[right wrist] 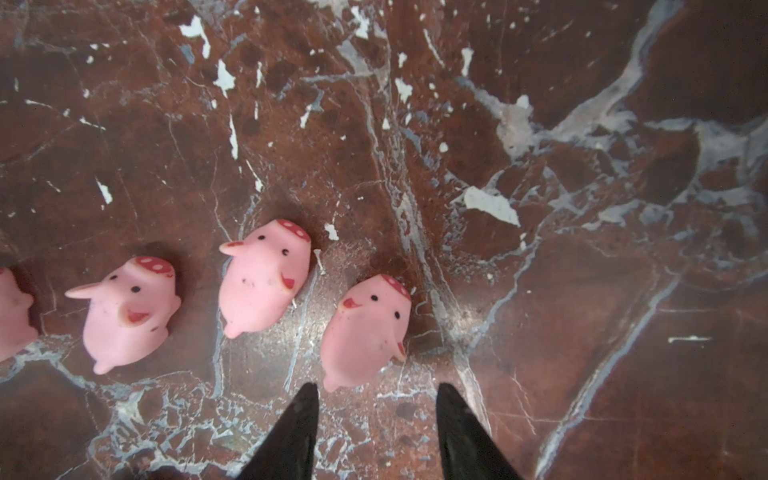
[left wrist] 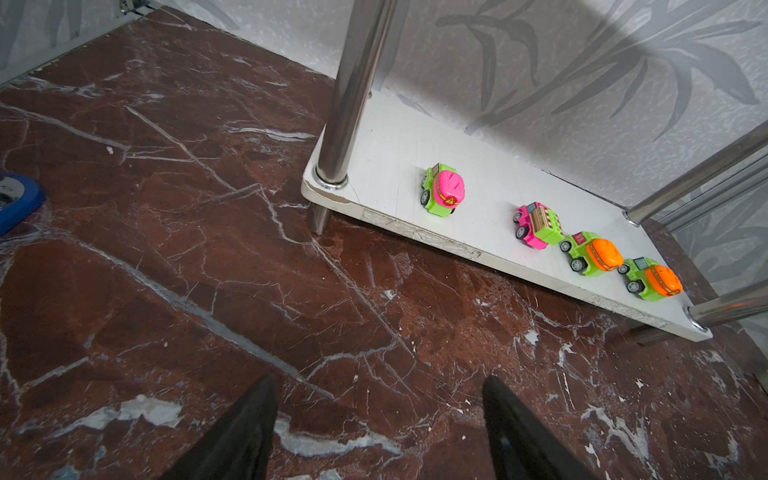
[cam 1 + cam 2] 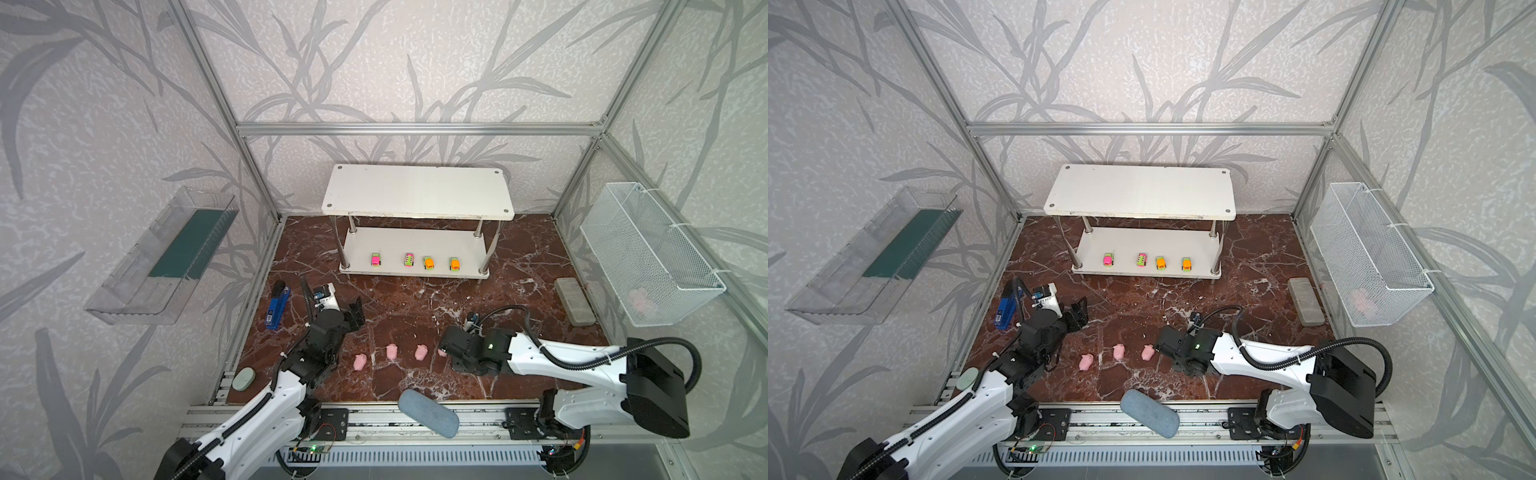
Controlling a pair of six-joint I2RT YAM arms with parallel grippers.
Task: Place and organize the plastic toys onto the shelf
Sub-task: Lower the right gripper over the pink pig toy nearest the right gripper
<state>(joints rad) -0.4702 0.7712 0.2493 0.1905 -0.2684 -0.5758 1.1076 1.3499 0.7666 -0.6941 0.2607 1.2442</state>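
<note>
1. Four pink pigs (image 3: pixel 391 351) lie in a row on the bench (image 3: pixel 519 266) toward 6 o'clock, each apart from the next. The end pig (image 3: pixel 441 352), at the row's 3 o'clock end, is half hidden by the right arm (image 3: pixel 540 357).
2. Right jaws: parted, nothing between them. In the right wrist view their tips sit just beside the end pig (image 1: pixel 365 332).
3. Left jaws: spread wide and empty, over bare bench toward 9 o'clock, facing the shelf.
4. Blue stapler (image 3: pixel 276 305): at 9 o'clock of the left jaws, by the bench edge.
5. Shelf (image 3: pixel 415 191): at 12 o'clock, against the far wall. Four toy cars stand in a row along the front of its lower board: two pink-and-green cars (image 3: pixel 376 259) (image 3: pixel 409 259) toward 9 o'clock and two orange-and-green cars (image 3: pixel 428 262) (image 3: pixel 454 264) toward 3 o'clock.
</note>
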